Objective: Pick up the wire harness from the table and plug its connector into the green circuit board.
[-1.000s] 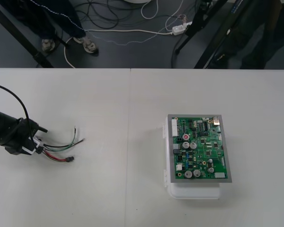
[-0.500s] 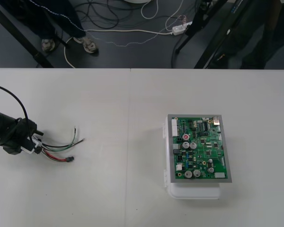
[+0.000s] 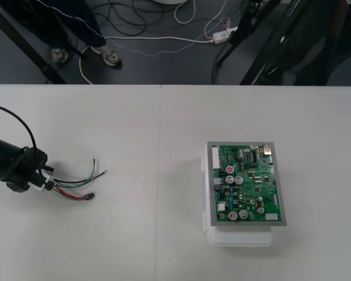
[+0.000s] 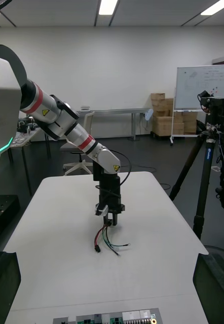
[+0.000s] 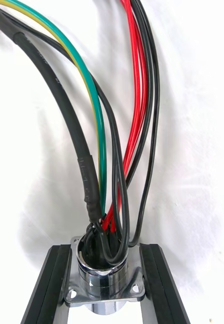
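Wire harness (image 3: 73, 188) is clamped by its metal socket (image 5: 103, 283) between the 2 fingers (image 5: 46, 288) of my left pincer (image 3: 40, 178). Its wires trail away from my fingertips to the black plug (image 3: 90, 196), well apart from the green circuit board (image 3: 245, 184). My right pincer (image 4: 110, 255) gapes wide, holding nothing, close by the board.

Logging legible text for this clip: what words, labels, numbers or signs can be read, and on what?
No word or number can be read.
Yellow warning-triangle stickers on the left arm: symbols only, no text.
Print on the board: too small to read.
The harness: no markings seen.
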